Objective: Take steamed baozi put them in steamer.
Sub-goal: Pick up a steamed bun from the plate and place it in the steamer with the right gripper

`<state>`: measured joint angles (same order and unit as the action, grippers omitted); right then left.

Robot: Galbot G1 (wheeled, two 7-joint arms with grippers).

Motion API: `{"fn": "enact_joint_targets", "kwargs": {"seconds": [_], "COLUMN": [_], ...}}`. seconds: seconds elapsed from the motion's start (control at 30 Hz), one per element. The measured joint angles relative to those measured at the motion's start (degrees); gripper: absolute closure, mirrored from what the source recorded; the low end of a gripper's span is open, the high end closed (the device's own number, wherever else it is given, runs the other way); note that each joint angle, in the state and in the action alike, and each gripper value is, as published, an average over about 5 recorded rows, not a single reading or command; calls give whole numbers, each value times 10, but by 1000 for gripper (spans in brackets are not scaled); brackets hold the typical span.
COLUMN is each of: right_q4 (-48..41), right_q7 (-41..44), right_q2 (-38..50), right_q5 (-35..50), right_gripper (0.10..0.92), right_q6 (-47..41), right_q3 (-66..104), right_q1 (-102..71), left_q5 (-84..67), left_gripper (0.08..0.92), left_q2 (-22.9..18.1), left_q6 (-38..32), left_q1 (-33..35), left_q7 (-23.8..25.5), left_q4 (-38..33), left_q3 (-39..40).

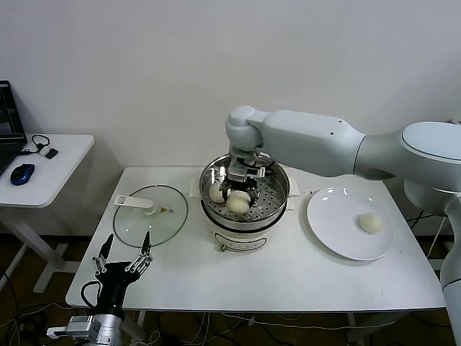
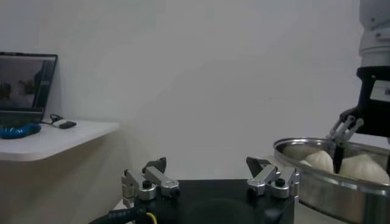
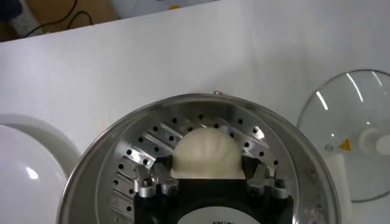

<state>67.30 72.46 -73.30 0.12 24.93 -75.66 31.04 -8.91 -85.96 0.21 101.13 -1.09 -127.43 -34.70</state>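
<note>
Fingers [image 3: 159, 172] clasp a baozi [image 3: 205, 152] inside the steamer [image 3: 103, 159].

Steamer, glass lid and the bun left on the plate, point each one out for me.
steamer [image 1: 279, 189]: head view, on its shiny right rim.
glass lid [image 1: 133, 223]: head view, on the bare glass near its front edge.
bun on the plate [image 1: 371, 223]: head view, on its domed top.

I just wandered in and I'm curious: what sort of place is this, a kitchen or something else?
Probably a lab or office test room, not a real kitchen. A plain white folding table carries the steamer, cables trail on the floor beneath it, and a side desk holds a laptop and mouse against a bare white wall.
</note>
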Motion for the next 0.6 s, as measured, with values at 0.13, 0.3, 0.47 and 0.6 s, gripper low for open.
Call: {"fn": "enact_joint_targets", "kwargs": {"seconds": [0.13, 0.3, 0.47, 0.6], "right_q4": [1, 6, 6, 6], "right_q7": [0, 3, 4, 5], "right_q2": [0, -2, 0, 2], "right_q5": [-7, -13, -21, -25], "right_gripper": [297, 302, 304, 304], "right_q6": [1, 2, 5, 5], "right_q3": [3, 5, 7, 9], "right_q1": [-9, -15, -19, -23], "left_q5": [0, 0, 0, 0], "left_gripper": [177, 177, 177, 177], "left_q2": [0, 0, -1, -1], "left_q6": [0, 0, 0, 0], "left_q1": [0, 1, 1, 0], "left_q7": [0, 0, 0, 0], "left_q4": [0, 0, 0, 0], "left_q3": [1, 2, 3, 4]}}
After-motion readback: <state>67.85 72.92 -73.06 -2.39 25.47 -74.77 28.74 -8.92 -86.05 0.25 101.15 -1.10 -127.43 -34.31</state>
